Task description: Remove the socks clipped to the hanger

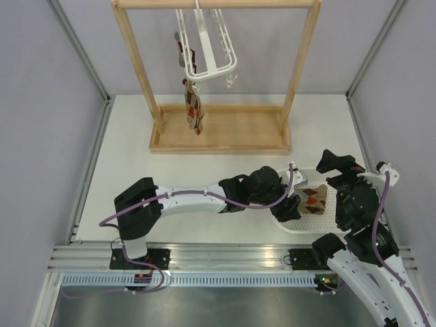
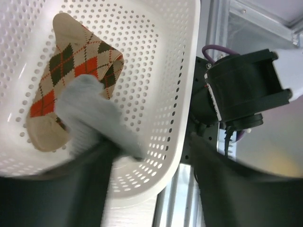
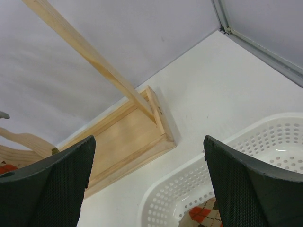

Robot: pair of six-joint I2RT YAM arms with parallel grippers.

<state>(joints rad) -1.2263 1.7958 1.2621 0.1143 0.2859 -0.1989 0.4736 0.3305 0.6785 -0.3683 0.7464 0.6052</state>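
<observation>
The white hanger [image 1: 208, 48] hangs from the wooden rack's top bar. An argyle sock [image 1: 195, 109] dangles from one of its clips, and another sock [image 1: 182, 53] is clipped higher at its left end. My left gripper [image 1: 289, 206] reaches into the white perforated basket [image 1: 319, 225]. In the left wrist view its jaws [image 2: 151, 189] stand apart, and a blurred grey sock [image 2: 94, 118] lies loose by the left finger, on top of an argyle sock [image 2: 71, 66]. My right gripper [image 1: 336, 167] hovers open over the basket's far side, nothing between its fingers [image 3: 149, 184].
The wooden rack [image 1: 221, 133] stands at the back of the table, and its base [image 3: 128, 142] shows in the right wrist view. The basket rim [image 2: 187, 109] lies close to the right arm's base [image 2: 241, 90] and to the rail at the table's near edge.
</observation>
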